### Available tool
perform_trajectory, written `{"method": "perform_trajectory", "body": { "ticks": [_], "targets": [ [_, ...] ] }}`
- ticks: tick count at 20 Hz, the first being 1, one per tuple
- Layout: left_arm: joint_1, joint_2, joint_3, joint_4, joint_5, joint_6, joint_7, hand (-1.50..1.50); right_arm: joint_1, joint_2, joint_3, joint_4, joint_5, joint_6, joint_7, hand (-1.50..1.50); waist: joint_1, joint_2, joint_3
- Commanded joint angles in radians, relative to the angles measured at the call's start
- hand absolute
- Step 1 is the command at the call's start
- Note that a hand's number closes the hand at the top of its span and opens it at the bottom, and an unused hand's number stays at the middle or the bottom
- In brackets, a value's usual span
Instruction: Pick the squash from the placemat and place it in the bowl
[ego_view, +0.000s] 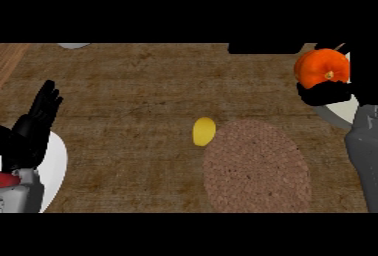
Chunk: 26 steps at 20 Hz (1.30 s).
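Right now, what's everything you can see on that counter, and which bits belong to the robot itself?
Squash: one, orange, at the upper right, held above the counter in the right hand.
Bowl: one, pale grey, at the right edge just below the squash, mostly hidden by the arm.
Placemat: one, round, woven, reddish brown, lower centre-right, nothing on it.
Yellow object: one, small oval, on the counter touching the placemat's upper left edge.
White plate: one, at the left edge, partly behind the left arm.
Grey round object: one, only a sliver at the top left edge.
Counter: one, brown, mottled.
Left hand: one, black, open, fingers up, resting at the left.
Right hand: one, black, curled round the squash.
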Motion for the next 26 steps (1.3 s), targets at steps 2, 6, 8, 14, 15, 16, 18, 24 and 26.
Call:
{"method": "perform_trajectory", "body": {
  "ticks": [2, 6, 8, 14, 15, 16, 18, 24, 26],
  "targets": [
    [-0.008, -0.035, -0.028, 0.049, -0.035, 0.012, -0.052, 0.0, -0.058, -0.051, -0.138, 0.063, -0.043, 0.013, -0.04, 1.5, 0.008, 0.005, 0.0],
    [-0.024, -0.017, -0.007, 0.011, -0.014, 0.001, -0.005, 0.0, -0.035, -0.09, -0.252, 0.176, -0.115, -0.053, -0.173, 1.5, 0.012, 0.007, 0.001],
    [-0.047, 0.01, 0.011, 0.009, 0.0, -0.017, 0.026, 0.0, -0.008, -0.086, -0.28, 0.236, -0.142, -0.105, -0.257, 1.5, 0.013, 0.008, 0.001],
    [0.011, -0.037, -0.023, -0.056, -0.03, 0.012, 0.024, 0.0, -0.013, -0.104, -0.32, 0.518, -0.135, -0.245, -0.476, 1.5, 0.021, 0.008, 0.001],
    [-0.045, -0.011, 0.011, 0.088, -0.013, -0.023, -0.062, 0.0, -0.039, -0.119, -0.34, 0.569, -0.147, -0.25, -0.499, 1.5, 0.016, 0.01, 0.001],
    [-0.027, -0.013, -0.001, 0.017, -0.003, -0.029, -0.011, 0.0, -0.051, -0.118, -0.352, 0.667, -0.134, -0.307, -0.548, 1.5, 0.026, 0.011, 0.001],
    [-0.065, 0.001, 0.013, 0.029, 0.002, -0.029, 0.015, 0.0, -0.081, -0.178, -0.399, 0.772, -0.175, -0.296, -0.64, 1.5, 0.026, 0.014, 0.002],
    [-0.045, -0.01, 0.007, 0.02, -0.013, -0.021, -0.005, 0.0, -0.213, -0.233, -0.428, 1.099, -0.146, -0.414, -0.802, 1.5, 0.045, 0.018, 0.002],
    [-0.043, -0.033, -0.015, 0.042, -0.033, -0.007, -0.038, 0.0, -0.116, -0.262, -0.34, 1.068, -0.051, -0.243, -0.594, 1.5, 0.029, 0.018, 0.0]
  ]
}}
